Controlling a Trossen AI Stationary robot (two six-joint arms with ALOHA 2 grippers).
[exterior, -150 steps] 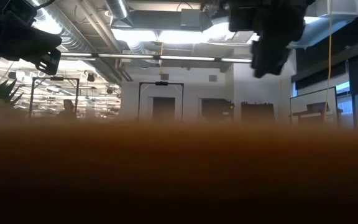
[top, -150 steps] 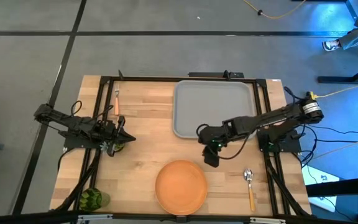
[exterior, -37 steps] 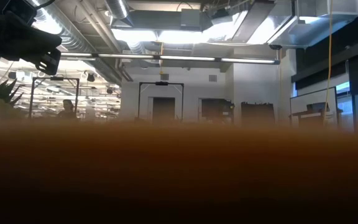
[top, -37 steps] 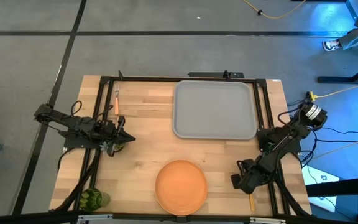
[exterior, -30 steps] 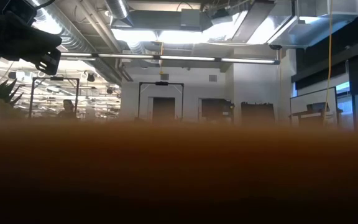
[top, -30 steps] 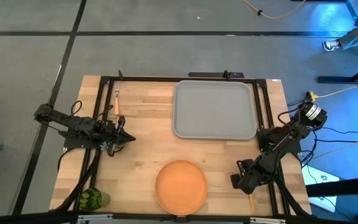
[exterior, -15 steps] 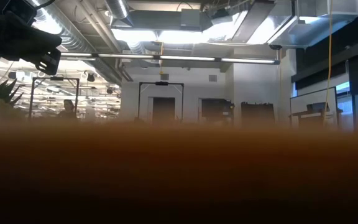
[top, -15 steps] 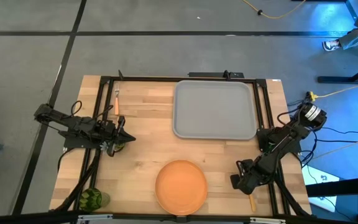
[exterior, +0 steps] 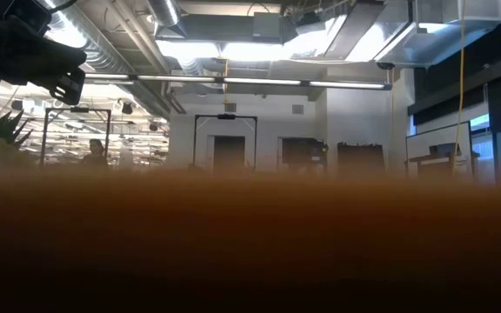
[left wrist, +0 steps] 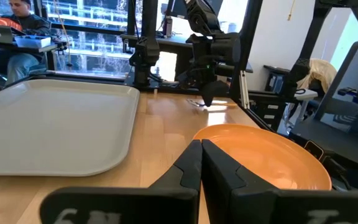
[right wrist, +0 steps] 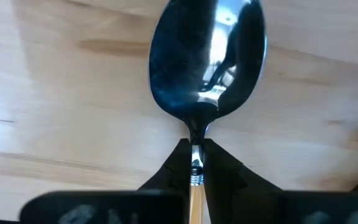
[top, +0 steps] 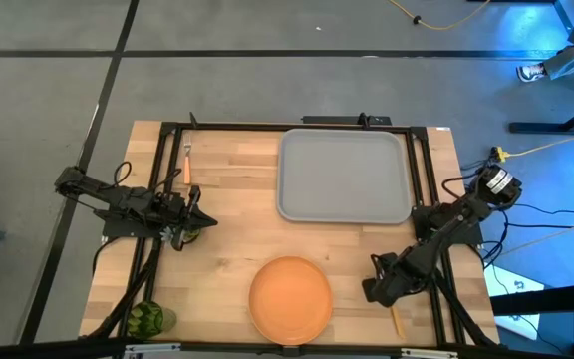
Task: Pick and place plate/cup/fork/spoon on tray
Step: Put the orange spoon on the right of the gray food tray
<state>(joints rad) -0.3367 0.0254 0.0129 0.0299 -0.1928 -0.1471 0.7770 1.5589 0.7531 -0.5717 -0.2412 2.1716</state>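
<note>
- right gripper pinched shut on spoon neck; lift level, carry to tray
- left gripper closed, empty, waiting beside the plate

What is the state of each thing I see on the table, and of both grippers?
Tray: empty.
Plate: empty, on table.
Spoon: neck pinched by right gripper.
Fork: flat on table, untouched.
Left gripper: shut, holds nothing.
</note>
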